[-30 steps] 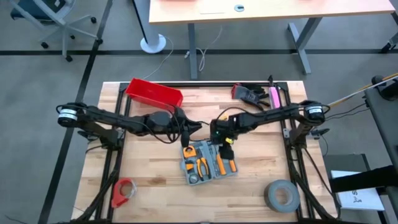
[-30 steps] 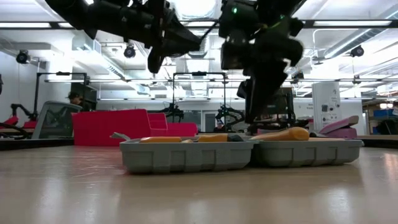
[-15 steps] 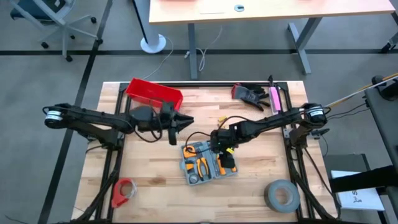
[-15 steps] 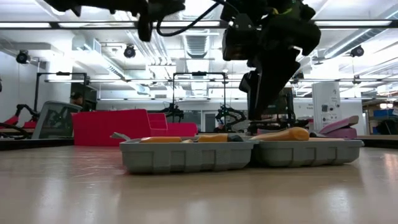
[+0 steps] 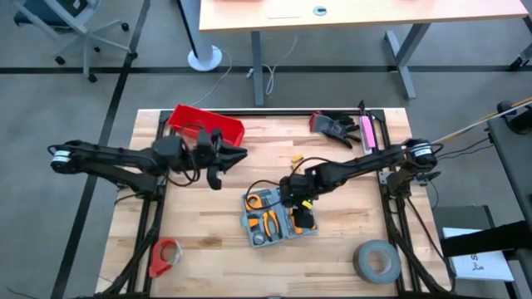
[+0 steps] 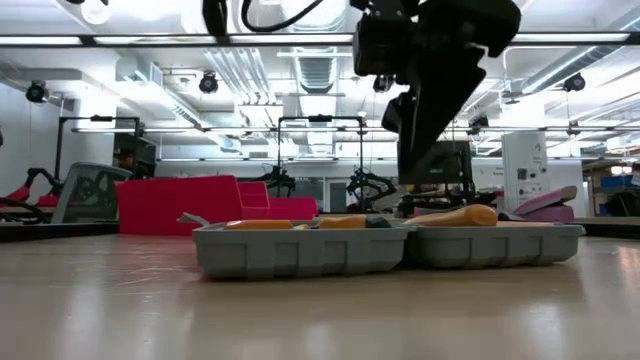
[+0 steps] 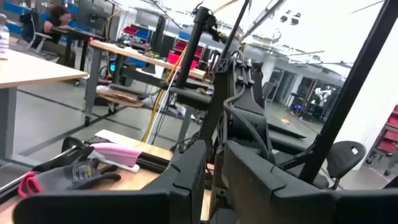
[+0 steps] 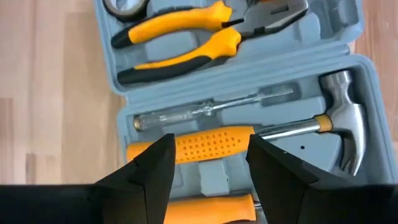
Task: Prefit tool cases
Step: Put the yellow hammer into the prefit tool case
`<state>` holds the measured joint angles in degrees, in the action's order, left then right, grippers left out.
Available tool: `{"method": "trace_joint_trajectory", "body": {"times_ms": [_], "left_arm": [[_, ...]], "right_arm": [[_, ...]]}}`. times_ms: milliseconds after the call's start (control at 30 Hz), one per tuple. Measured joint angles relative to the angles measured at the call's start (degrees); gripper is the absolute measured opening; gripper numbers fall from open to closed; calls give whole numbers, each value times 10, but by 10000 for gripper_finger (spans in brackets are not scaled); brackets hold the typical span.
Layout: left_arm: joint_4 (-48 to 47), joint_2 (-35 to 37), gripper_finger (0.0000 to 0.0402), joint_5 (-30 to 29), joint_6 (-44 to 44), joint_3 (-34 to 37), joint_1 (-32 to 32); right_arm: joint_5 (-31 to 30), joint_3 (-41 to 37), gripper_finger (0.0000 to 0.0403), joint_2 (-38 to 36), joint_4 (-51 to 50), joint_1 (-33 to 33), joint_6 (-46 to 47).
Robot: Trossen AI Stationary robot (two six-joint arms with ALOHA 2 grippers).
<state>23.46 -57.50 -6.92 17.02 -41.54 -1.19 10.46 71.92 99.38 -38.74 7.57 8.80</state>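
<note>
The grey-blue tool case (image 5: 270,218) lies open and flat on the wooden table, near its middle. Its recesses hold orange-handled pliers (image 8: 186,37), a clear screwdriver (image 8: 211,109) and a hammer with an orange grip (image 8: 205,146). My right gripper (image 8: 210,140) hangs open above the case's right half, pointing steeply down. Its two fingers stand apart along the hammer's grip, above it. My left gripper (image 5: 241,154) is slightly open and empty. It is raised, about level, left of the case and near the red bin.
A red bin (image 5: 206,124) stands at the far left of the table. Black and red gloves (image 5: 332,126) and a pink tool (image 5: 366,129) lie at the far right. Near the front edge are a grey tape roll (image 5: 376,260) on the right and a red ring (image 5: 166,256) on the left.
My left gripper has drawn back from the case toward the table's left edge and risen; its arm has left the low view. My right gripper has gone toward the table's near edge, over the case's right half. The case has kept still.
</note>
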Motion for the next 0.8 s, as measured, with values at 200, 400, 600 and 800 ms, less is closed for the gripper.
{"method": "trace_joint_trajectory", "body": {"times_ms": [200, 400, 600, 800], "left_arm": [[-29, 12, 66, 0, 14, 0, 0], [-51, 12, 66, 1, 35, 0, 0], [-68, 14, 66, 5, 41, 0, -3], [-70, 14, 66, 5, 40, 0, -3]], "right_arm": [[-3, -1, 179, 29, 8, 0, -40], [-10, -13, 179, 108, 42, 0, -76], [-16, -4, 178, 106, 41, -1, -79], [-37, 31, 178, 62, 14, -1, -72]]}}
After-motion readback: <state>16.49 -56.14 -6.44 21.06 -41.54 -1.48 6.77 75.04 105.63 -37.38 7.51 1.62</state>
